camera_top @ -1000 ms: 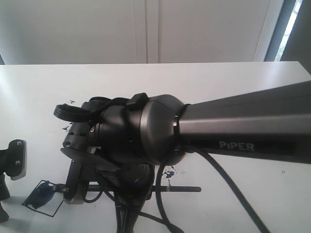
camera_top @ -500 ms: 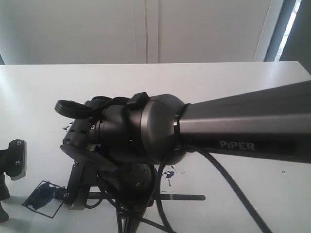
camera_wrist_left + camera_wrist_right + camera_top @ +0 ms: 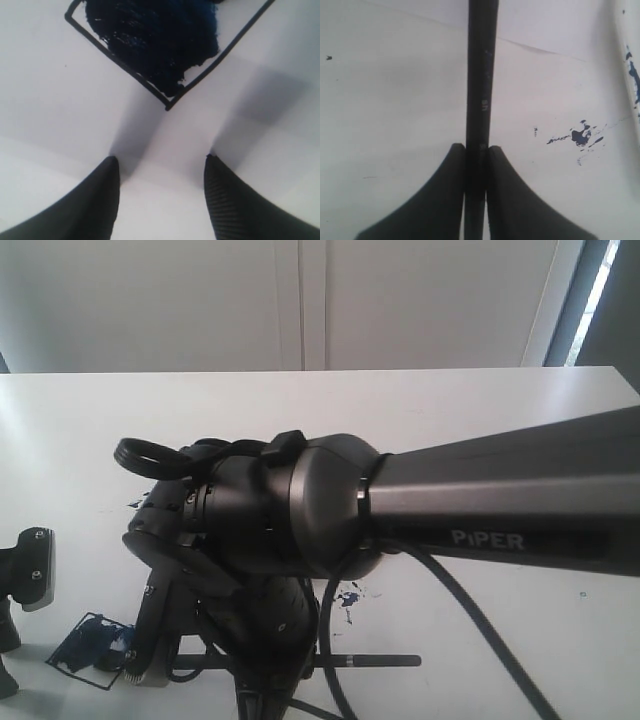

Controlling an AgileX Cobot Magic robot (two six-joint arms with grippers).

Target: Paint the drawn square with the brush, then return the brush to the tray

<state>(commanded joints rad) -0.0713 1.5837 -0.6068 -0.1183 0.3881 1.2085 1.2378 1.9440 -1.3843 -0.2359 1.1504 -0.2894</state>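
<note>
The drawn square is a thin black outline, largely filled with dark blue-black paint. It also lies near the table's front left. My right gripper is shut on the brush, a thin black stick running straight out between its fingers. In the exterior view the right arm reaches across to the left, and the brush's handle sticks out level to the right, its tip end at the square's right side. My left gripper stands open just short of the square's corner, holding nothing. The tray is hidden behind the right arm.
The right arm's big dark forearm and its cables block much of the white table. Blue paint specks dot the table near the middle, also seen in the right wrist view. A pale wall stands behind.
My right gripper has shifted toward the table's front edge with the brush, so the handle now lies lower in the exterior view. The left gripper has not moved.
</note>
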